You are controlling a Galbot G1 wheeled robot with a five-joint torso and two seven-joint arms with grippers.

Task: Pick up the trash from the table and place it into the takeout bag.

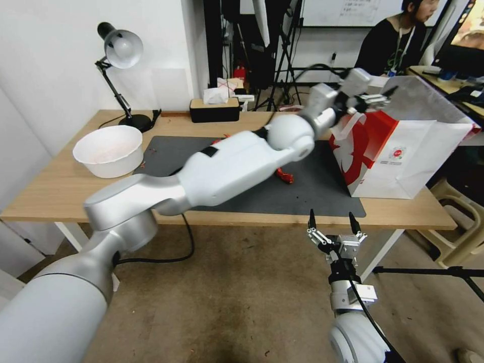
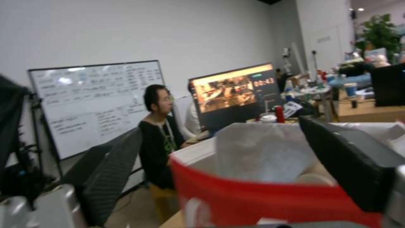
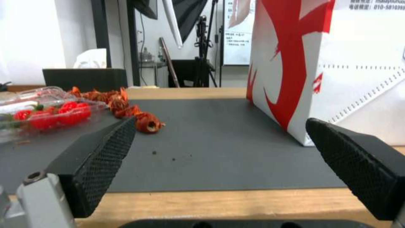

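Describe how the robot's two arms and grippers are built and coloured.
Both arms have smooth white and silver-grey shells with rounded joints; the left arm carries a black band. A black cable runs along the right arm. The right gripper has a silver metal linkage and two black fingers with cross-hatched pads; the left gripper looks alike.

White and silver arm shells with rounded joints; black cross-hatched jaws; thin black cables.

— Where does your head camera look from?
— High up, facing forward and down across the table (image 1: 60,191).
— And your wrist cameras?
— Your left one sits close at the takeout bag (image 2: 270,196) rim, facing the room. Your right sits low off the near edge, facing the mat (image 3: 219,145); both share the bag.
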